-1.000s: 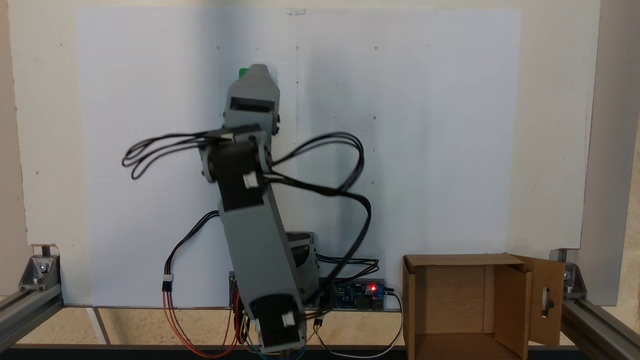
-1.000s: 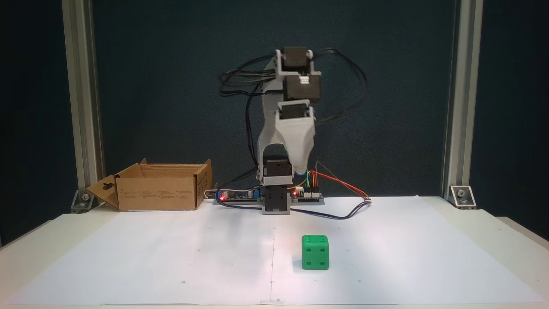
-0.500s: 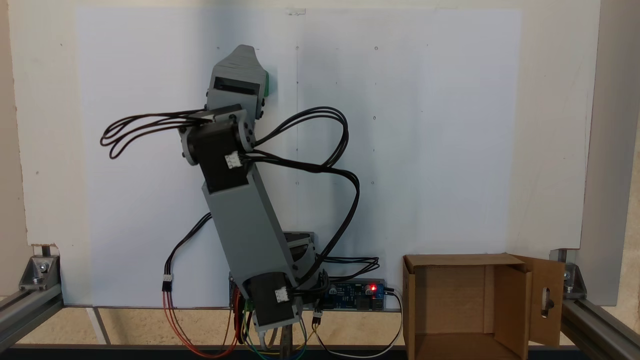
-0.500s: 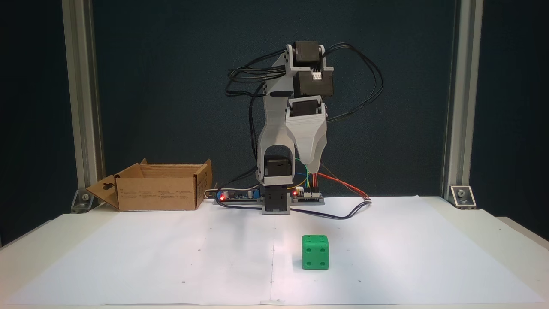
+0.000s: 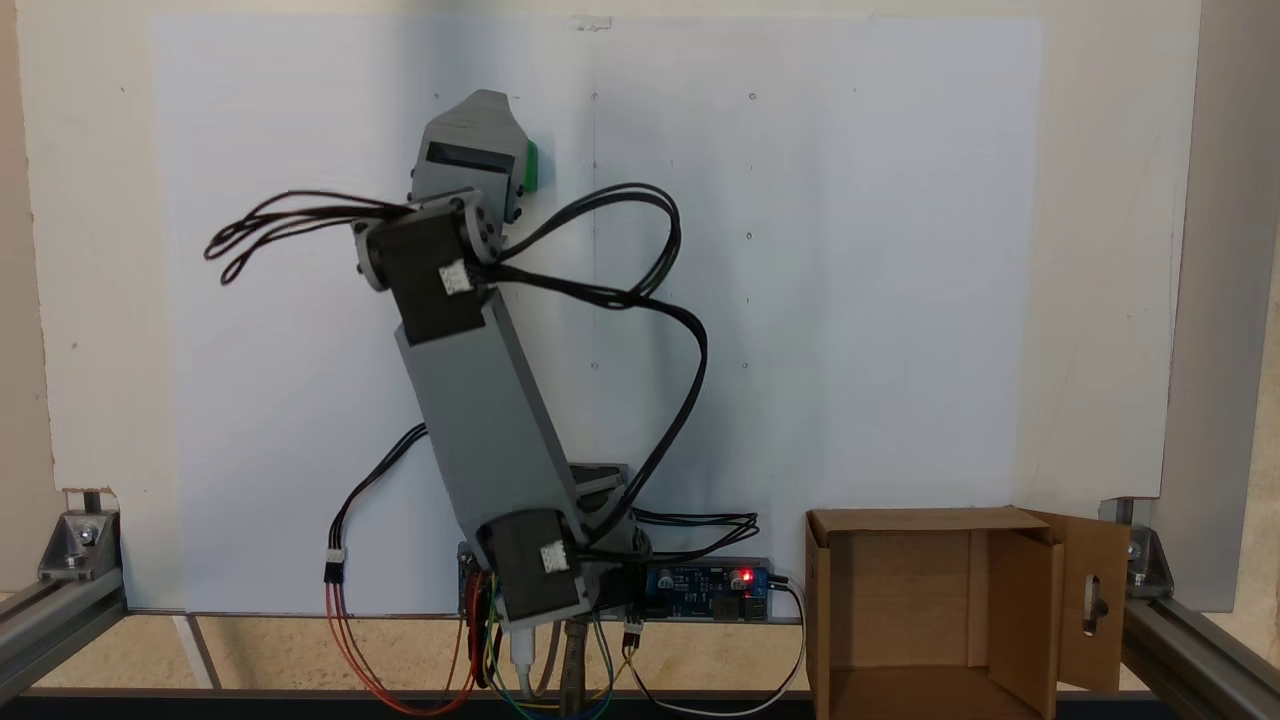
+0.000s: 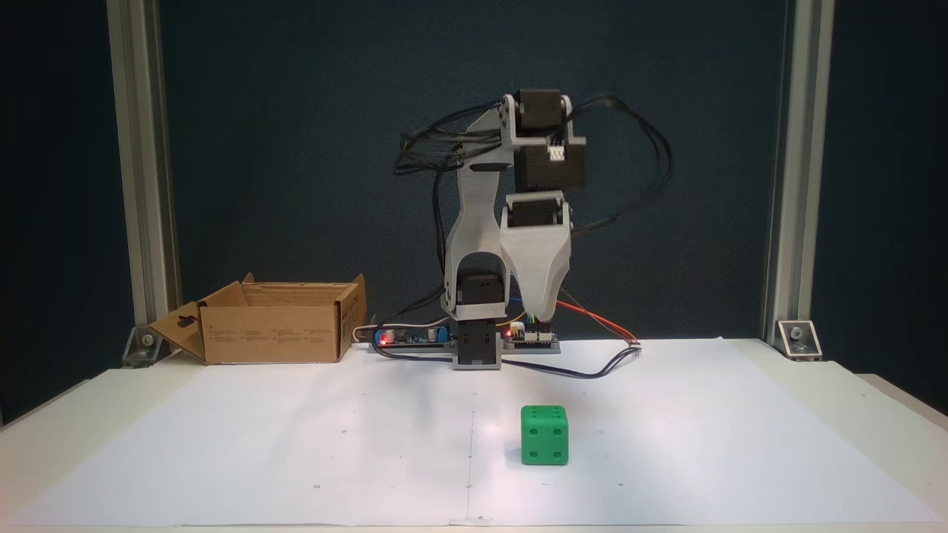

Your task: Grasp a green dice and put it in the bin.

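Near the front edge of the white paper sheet (image 6: 666, 444), just right of its centre line, we see the green dice (image 6: 544, 435) resting alone. Our gripper (image 6: 540, 314) hangs nose-down above and behind it, well clear; we cannot tell whether its jaws are parted, as they overlap in both fixed views. At the back left corner stands the bin (image 6: 270, 333), flaps open.

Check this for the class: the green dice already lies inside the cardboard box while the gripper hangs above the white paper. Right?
Not quite. In a fixed view the green dice sits on the white paper, far from the cardboard box. The gripper does hang above the paper.
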Tool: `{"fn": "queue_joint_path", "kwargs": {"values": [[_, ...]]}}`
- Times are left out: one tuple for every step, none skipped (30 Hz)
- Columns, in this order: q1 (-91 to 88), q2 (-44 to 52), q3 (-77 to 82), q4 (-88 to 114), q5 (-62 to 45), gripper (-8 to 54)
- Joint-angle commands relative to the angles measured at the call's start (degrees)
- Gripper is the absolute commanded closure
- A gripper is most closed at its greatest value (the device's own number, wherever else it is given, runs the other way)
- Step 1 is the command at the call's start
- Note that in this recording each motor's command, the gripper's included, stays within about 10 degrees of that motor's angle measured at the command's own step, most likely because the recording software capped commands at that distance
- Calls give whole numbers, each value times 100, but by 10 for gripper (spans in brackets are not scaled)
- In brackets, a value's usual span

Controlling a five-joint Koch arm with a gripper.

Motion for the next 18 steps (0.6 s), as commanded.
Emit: {"fn": "queue_joint_path", "kwargs": {"values": [[-88, -18, -360, -35, 369, 15], [-88, -70, -360, -35, 369, 14], [-88, -132, -360, -35, 369, 15], [-88, -158, -343, -35, 369, 15], [-70, -220, -325, -35, 369, 15], [-70, -299, -308, -35, 369, 15], [-62, -387, -308, -35, 360, 15], [-62, -483, -308, -35, 360, 14], [-62, -554, -299, -35, 360, 14], [-62, -615, -299, -53, 360, 15], [-62, -642, -299, -53, 360, 15], [-62, -686, -299, -62, 360, 15], [-62, -721, -299, -62, 360, 15], [-53, -729, -299, -62, 360, 15], [-44, -747, -299, -62, 360, 15], [-44, -747, -281, -62, 360, 15], [-44, -747, -246, -62, 360, 15], [-44, -747, -211, -70, 360, 15]]}}
